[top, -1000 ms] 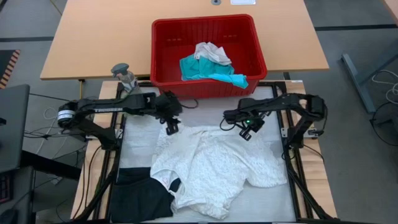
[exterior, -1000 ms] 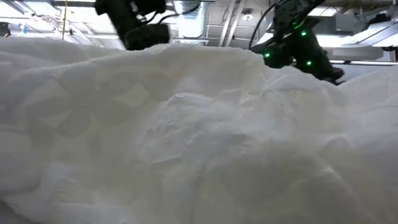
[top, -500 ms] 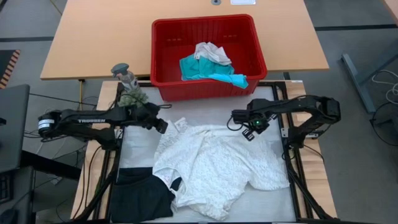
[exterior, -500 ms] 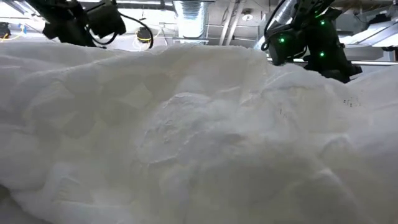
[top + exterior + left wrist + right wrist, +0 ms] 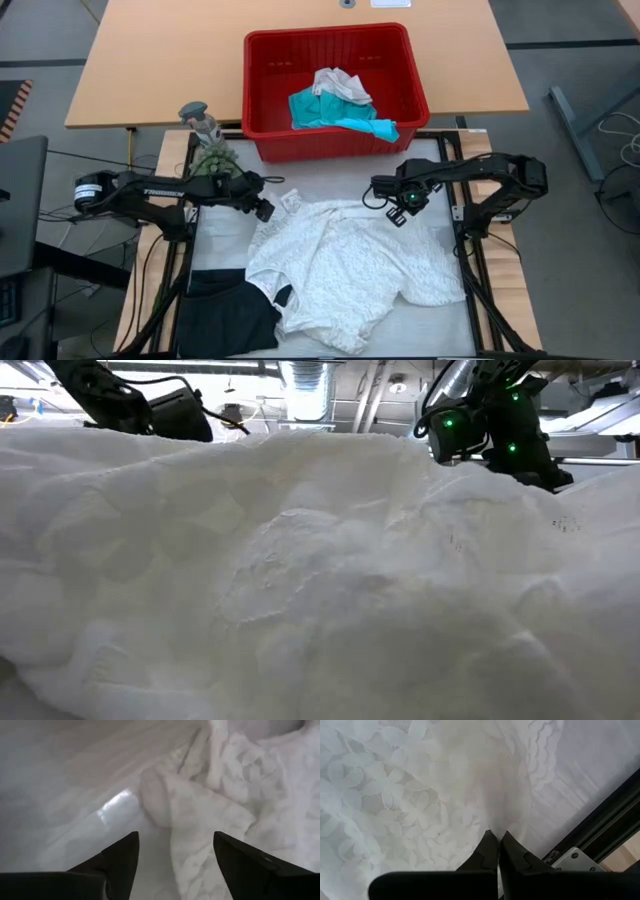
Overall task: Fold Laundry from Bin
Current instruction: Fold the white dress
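While white lacy garment (image 5: 345,270) lies mid-tabletop | my left tool (image 5: 263,209) spread at its corner | my right tool (image 5: 398,213) pressed together, empty

Laundry (image 5: 340,100) in bin (image 5: 410,75), behind tools.

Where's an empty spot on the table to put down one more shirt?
Bare mat shows between the red bin and the white lacy garment, between both grippers. The rest is crowded: the white garment fills the middle, and the black garment takes the near left corner.
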